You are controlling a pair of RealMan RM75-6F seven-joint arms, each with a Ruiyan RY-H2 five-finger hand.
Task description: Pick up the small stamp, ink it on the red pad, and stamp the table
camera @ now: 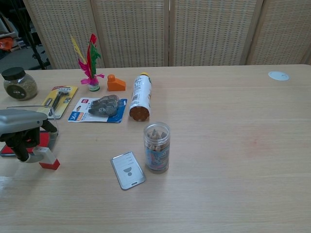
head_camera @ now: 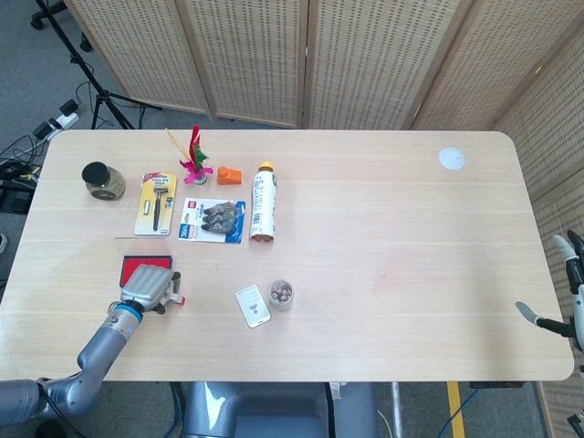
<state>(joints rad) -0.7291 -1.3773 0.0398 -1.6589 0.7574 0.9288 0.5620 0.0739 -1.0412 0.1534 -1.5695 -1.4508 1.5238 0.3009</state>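
My left hand (head_camera: 144,286) (camera: 20,132) grips the small stamp (camera: 44,158) (head_camera: 174,297), a pale body with a red base. The stamp leans over, and its red base rests on the bare wood just in front of the red ink pad (head_camera: 145,264) (camera: 44,140). A clear lid stands open at the pad's far side. The hand hides most of the pad in the chest view. My right hand (head_camera: 568,290) shows only in the head view, at the table's far right edge. It holds nothing and its fingers are apart.
Behind the pad lie a razor pack (camera: 59,100), a blue blister pack (camera: 99,108) and a bottle on its side (camera: 139,96). A small clear jar (camera: 157,147) and a white card (camera: 128,170) sit mid-table. A dark-lidded jar (camera: 19,83), a feather shuttlecock (camera: 89,62) and an orange piece (camera: 115,83) stand further back.
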